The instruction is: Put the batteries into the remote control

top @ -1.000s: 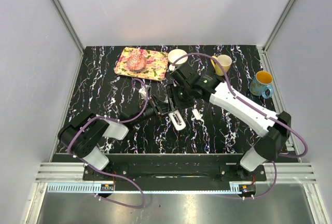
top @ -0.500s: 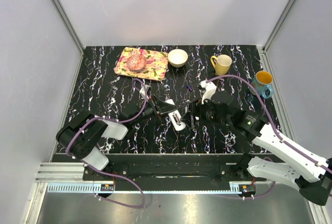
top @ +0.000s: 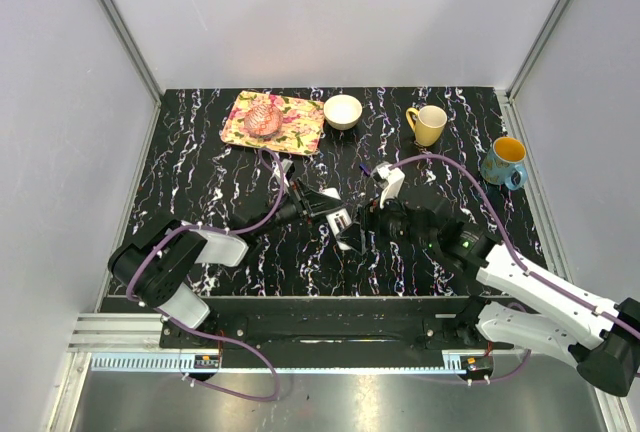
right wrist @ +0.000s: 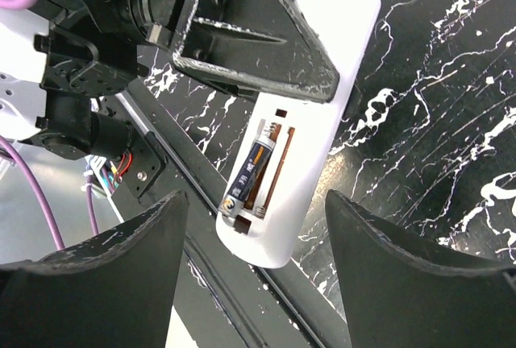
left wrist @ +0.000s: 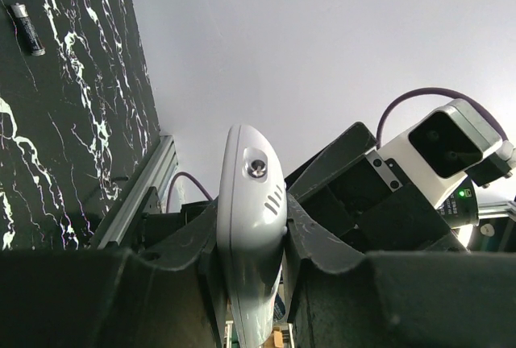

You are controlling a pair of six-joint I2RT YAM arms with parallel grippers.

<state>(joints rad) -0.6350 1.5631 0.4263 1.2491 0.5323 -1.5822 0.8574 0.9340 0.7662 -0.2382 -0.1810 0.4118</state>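
The remote control [top: 343,229] is a slim white bar clamped in my left gripper [top: 335,214], which holds it tilted above the black marble table. In the left wrist view the remote [left wrist: 250,227] sits between the shut fingers. In the right wrist view the remote [right wrist: 322,106] shows its open slot with one dark blue battery [right wrist: 248,172] lying in it beside a bare reddish channel. My right gripper [top: 368,222] hangs just right of the remote, open and empty, its fingers [right wrist: 137,267] on either side of the slot end. A loose dark battery [top: 365,168] lies on the table behind; it also shows in the left wrist view [left wrist: 27,28].
A floral tray [top: 290,132] with a pink object stands at the back left. A white bowl [top: 343,111], a yellow mug [top: 428,124] and a blue mug [top: 503,161] stand along the back and right. The front rail [top: 330,307] runs below the remote.
My right arm swung from over the table's middle down to the front right, then brought its open gripper in beside the remote. My left gripper held the remote almost in place.
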